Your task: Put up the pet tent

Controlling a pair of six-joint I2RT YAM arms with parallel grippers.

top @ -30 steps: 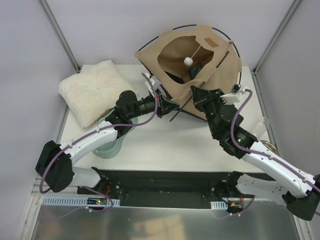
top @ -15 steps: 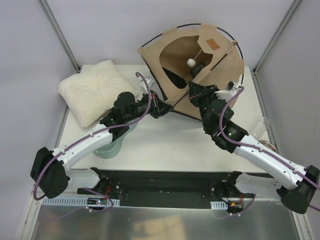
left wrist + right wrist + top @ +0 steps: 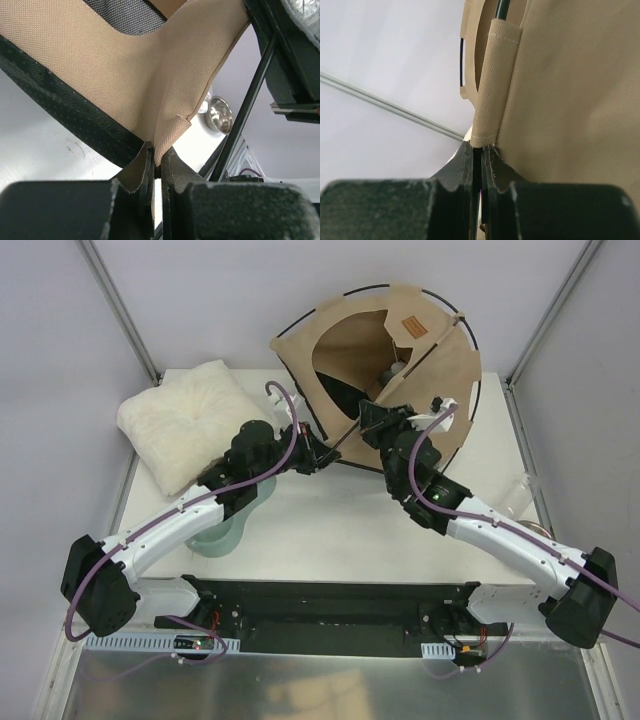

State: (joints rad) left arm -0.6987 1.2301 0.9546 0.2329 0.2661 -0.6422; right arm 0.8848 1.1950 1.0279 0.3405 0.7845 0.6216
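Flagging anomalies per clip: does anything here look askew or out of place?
The tent is tipped, its opening turned up toward the overhead camera, not standing square. One black pole runs bare outside the fabric by the left gripper. Both that and the right gripper pinch the tent.

A white table (image 3: pixel 330 530) carries a white fluffy cushion (image 3: pixel 185 430) at its far left corner; the cushion lies flat, and its left edge reaches the table's left edge. A pale green bowl (image 3: pixel 215 535) stands in front of the cushion, near the left edge, and is only partly visible from above. A small metal bowl (image 3: pixel 220 114) sits on the table's right side, upright, with its polished inside visible. Two aluminium frame struts (image 3: pixel 118 308) (image 3: pixel 560 310) rise at the far corners against plain pale walls (image 3: pixel 230 290). A black mounting plate (image 3: pixel 330 600) runs along the near edge, with a metal sheet (image 3: pixel 320 685) in front of it.
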